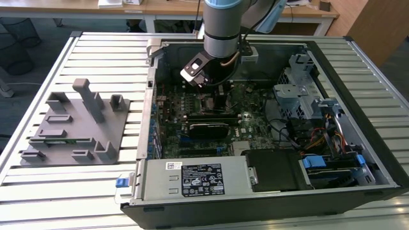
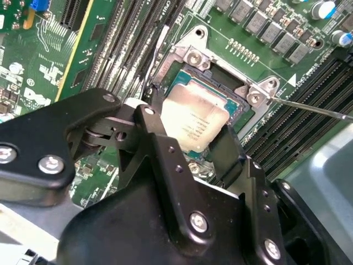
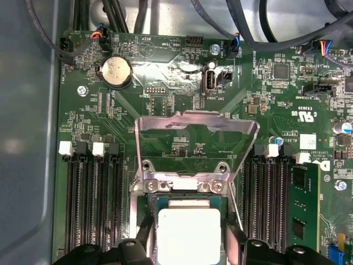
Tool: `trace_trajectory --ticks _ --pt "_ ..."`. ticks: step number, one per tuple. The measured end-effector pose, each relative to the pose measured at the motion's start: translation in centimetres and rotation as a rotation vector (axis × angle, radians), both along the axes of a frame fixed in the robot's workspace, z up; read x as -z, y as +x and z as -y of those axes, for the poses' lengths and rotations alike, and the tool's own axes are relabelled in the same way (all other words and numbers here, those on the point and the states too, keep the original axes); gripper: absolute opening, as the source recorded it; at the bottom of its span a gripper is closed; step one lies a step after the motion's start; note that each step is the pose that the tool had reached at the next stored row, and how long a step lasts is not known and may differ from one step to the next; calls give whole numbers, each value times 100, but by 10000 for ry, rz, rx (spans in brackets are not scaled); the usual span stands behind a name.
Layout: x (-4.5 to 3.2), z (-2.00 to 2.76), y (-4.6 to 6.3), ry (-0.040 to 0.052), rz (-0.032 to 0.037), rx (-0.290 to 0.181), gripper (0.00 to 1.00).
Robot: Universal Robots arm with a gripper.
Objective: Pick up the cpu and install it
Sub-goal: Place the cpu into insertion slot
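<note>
Since the cpu [image 3: 189, 234] is a thin, stiff, light chip with a smooth metal top, we judge it slippery under a pinch and fragile on its underside. The sound hold is on two opposite edges of its pale rim, kept level, with no load on the contact face.

Finding 1: the gripper [image 2: 186, 132] has its black fingers [image 2: 223, 152] drawn in to the chip's width, one against each of two opposite edges. We record it as clamped on the cpu.

Finding 2: the cpu lies level within the frame of the open socket [image 2: 218, 77]. We cannot tell whether it is fully seated or just above its bed.

Finding 3: beyond the chip, the metal load plate [image 3: 165, 121] stands swung up and open. Memory slots [image 3: 91, 199] flank the socket, and a coin cell battery [image 3: 117, 70] sits farther off.

Finding 4: in the exterior view, the arm [image 1: 222, 24] comes down near vertical from twelve o'clock. Its wrist is sunk into the computer case [image 1: 268, 203] over the motherboard [image 1: 252, 103], at about eleven o'clock from the case's centre. Grey fixture blocks [image 1: 70, 124] sit at nine o'clock from the case, well apart, on the slatted table [image 1: 76, 201].
</note>
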State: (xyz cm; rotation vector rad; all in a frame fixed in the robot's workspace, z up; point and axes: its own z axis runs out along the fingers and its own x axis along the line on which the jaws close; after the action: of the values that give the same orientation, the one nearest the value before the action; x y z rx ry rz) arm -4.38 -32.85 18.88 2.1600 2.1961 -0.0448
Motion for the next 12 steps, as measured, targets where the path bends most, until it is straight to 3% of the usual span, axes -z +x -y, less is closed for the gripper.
trace_trajectory --ticks 5,12 --pt "-4 -18 9 59 34 1 60" --pt "-21 -20 8 86 25 0 60"
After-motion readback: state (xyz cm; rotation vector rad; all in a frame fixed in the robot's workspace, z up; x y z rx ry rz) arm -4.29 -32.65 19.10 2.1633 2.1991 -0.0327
